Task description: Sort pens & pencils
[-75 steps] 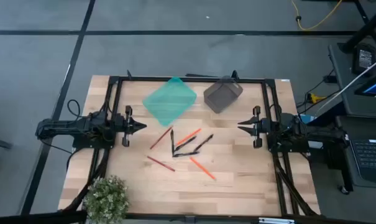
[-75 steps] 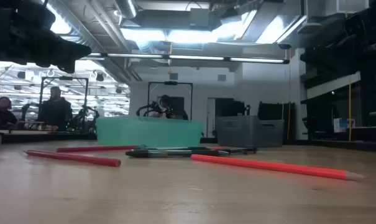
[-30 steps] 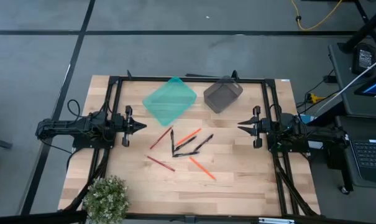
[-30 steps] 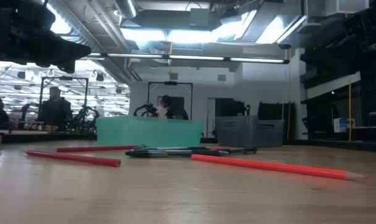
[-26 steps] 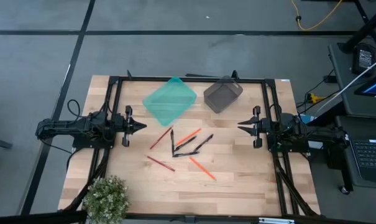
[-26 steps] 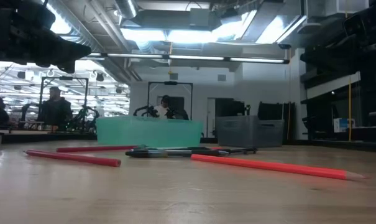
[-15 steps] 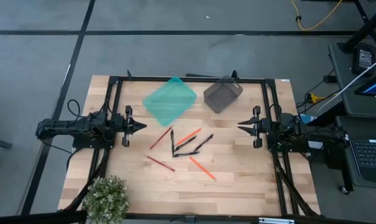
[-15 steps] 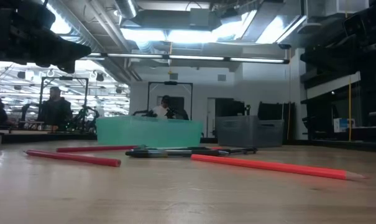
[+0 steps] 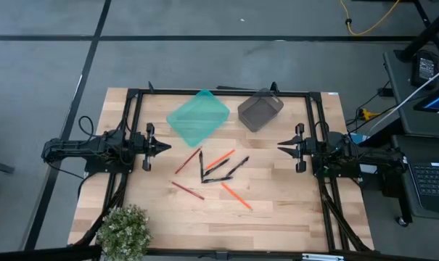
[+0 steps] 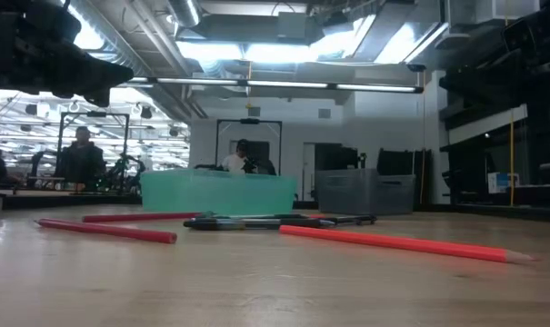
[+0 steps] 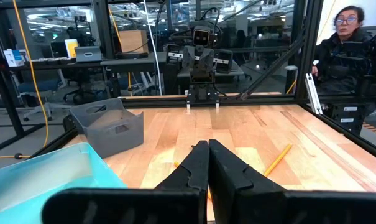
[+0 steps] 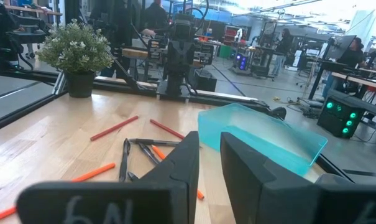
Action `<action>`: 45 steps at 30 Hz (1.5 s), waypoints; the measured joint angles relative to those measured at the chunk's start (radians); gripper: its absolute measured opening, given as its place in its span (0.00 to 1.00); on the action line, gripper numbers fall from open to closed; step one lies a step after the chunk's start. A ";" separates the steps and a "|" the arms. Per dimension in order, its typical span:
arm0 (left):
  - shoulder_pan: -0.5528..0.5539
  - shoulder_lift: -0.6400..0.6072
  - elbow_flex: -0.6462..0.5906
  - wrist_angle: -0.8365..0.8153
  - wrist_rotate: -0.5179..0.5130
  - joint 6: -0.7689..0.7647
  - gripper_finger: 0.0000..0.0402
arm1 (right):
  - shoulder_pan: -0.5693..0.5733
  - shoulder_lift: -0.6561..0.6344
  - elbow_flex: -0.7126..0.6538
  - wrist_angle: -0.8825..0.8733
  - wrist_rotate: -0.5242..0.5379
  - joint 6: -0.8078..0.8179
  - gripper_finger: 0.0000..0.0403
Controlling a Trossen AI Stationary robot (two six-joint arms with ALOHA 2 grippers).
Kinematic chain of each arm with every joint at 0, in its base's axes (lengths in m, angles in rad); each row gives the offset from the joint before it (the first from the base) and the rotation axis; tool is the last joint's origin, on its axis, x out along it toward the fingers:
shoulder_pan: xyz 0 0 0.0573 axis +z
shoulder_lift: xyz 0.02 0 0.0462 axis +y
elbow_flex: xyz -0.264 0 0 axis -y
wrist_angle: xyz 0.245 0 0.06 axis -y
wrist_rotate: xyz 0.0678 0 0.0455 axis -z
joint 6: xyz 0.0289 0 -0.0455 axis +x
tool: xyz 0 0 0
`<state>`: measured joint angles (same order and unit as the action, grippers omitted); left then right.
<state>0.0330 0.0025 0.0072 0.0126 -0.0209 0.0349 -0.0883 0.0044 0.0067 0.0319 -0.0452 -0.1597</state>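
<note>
The pale, planked wooden worktop (image 9: 277, 210) looks smooth with a slight sheen. At its 12 o'clock side, the translucent teal plastic bin (image 9: 197, 117) is glossy, while the grey plastic bin (image 9: 260, 110) beside it looks matt. The slender orange and red pencils (image 9: 236, 195) have a smooth painted finish; the thin black pens (image 9: 217, 169) look like dull plastic. The black metal frame (image 9: 219, 92) is matt.
</note>
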 joint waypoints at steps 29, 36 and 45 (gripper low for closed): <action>0.000 0.000 0.000 0.010 -0.061 0.000 0.00 | 0.000 0.000 0.000 -0.008 0.000 0.128 0.17; 0.000 0.000 0.000 0.016 -0.064 0.002 0.00 | 0.000 0.000 0.000 -0.002 0.000 0.136 0.17; 0.000 0.000 0.000 0.024 -0.064 0.003 0.00 | 0.000 0.000 0.000 -0.005 0.000 0.155 0.17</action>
<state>0.0334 0.0025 0.0071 0.0364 -0.0853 0.0379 -0.0885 0.0041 0.0064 0.0273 -0.0456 -0.0050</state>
